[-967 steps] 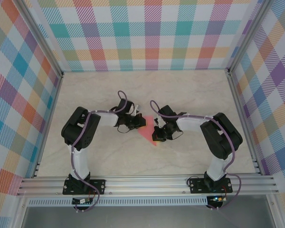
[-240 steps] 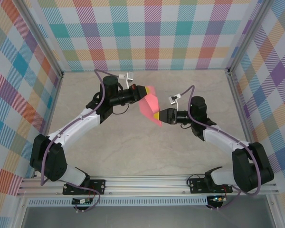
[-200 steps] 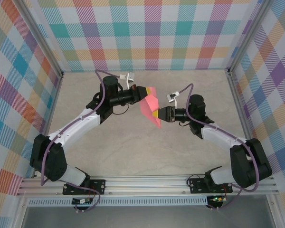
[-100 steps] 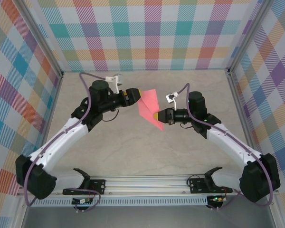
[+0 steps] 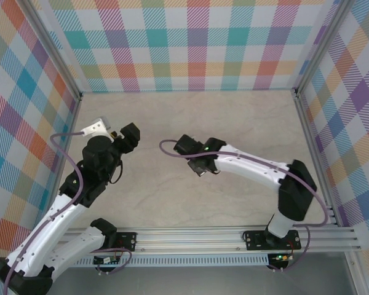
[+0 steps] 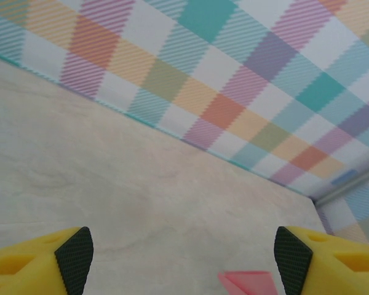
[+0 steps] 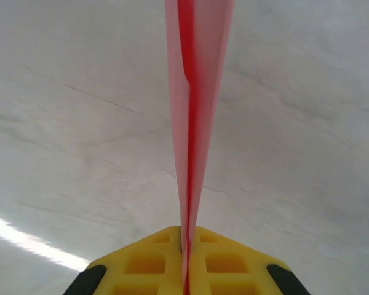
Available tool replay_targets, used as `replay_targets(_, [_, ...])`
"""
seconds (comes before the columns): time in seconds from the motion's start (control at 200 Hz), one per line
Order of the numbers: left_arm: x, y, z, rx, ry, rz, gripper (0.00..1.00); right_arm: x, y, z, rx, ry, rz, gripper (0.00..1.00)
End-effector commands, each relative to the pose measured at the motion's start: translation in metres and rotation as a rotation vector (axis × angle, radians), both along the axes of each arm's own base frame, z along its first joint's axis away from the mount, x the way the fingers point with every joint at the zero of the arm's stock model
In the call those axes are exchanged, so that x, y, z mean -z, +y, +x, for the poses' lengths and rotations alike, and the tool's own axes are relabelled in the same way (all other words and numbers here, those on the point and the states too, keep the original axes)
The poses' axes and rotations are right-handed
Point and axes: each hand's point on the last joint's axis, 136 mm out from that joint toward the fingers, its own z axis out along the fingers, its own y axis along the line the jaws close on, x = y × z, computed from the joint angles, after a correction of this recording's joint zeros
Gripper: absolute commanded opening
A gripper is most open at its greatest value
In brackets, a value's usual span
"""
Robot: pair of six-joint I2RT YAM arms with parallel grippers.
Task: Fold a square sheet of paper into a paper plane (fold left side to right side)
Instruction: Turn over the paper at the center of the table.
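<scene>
Between the yellow fingers of the right gripper (image 7: 186,265) the paper plane (image 7: 195,92) is clamped. It is seen edge-on, as a thin folded pink strip which reaches out over the pale tabletop (image 7: 307,153). At the left gripper (image 6: 183,255) the fingers stand wide apart, and a pink corner of the paper shows low between them, nearer the right one.

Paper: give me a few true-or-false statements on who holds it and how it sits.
The right gripper is shut on the paper. True.
The left gripper pinches the paper. False: its fingers stand wide apart, gripping nothing.
The paper shows edge-on in the right wrist view. True.
The paper lies flat on the table. False: it stands on edge in the right gripper.
</scene>
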Motion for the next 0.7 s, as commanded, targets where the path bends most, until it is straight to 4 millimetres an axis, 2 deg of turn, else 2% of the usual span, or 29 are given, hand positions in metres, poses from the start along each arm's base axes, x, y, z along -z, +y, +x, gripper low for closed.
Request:
replay_targets(0.0, [0.006, 0.027, -0.007, -0.142, 0.008, 0.007, 0.82, -0.019, -0.033, 0.015, 0.001, -0.137, -0.342, 0.07])
replay_targets(0.17, [0.007, 0.026, -0.006, -0.144, 0.020, 0.012, 0.83, 0.012, -0.016, 0.024, -0.072, -0.112, -0.522, 0.07])
replay_targets(0.305, [0.008, 0.026, -0.006, -0.142, 0.031, 0.030, 0.83, 0.045, -0.003, 0.026, -0.133, -0.057, -0.618, 0.07])
replay_targets(0.495, [0.008, 0.025, -0.005, -0.136, 0.034, 0.037, 0.83, 0.076, 0.001, 0.024, -0.161, -0.013, -0.687, 0.09])
replay_targets(0.545, [0.008, 0.024, -0.005, -0.133, 0.034, 0.036, 0.83, 0.082, 0.001, 0.022, -0.165, -0.004, -0.696, 0.11])
replay_targets(0.695, [0.011, 0.021, -0.003, -0.121, 0.044, 0.044, 0.83, 0.104, 0.003, 0.007, -0.184, 0.088, -0.648, 0.27])
